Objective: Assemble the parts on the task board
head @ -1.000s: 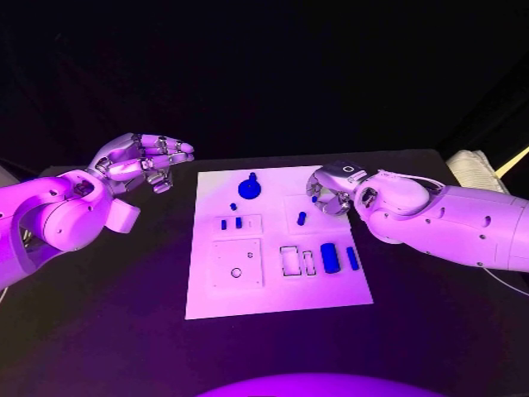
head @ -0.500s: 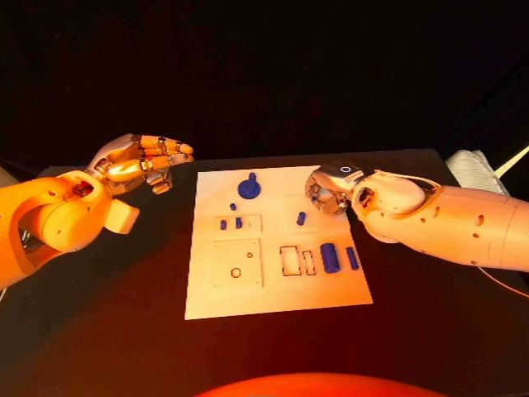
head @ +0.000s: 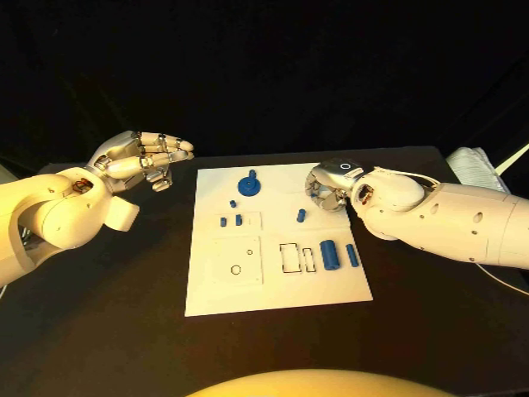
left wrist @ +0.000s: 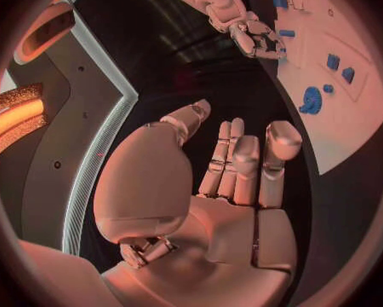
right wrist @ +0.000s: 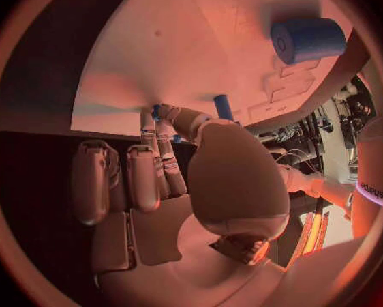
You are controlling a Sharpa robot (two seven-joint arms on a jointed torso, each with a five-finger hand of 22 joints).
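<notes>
You see a matt white task board on a matt black table, smooth blue plastic parts, and hands of glossy, metal-looking silver

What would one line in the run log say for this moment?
left hand: open, off board | right hand: at task board edge, grasp unclear | blue parts: on board

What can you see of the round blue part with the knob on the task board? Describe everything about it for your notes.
The round blue part is a dark blue disc with a small knob rising from its far side; in the left wrist view its rim looks toothed, like a gear. It looks like matte plastic. It rests on the white task board near the far edge, left of the middle. Neither hand touches it: the left hand is off the board, and the right hand is over the board's right side.
</notes>
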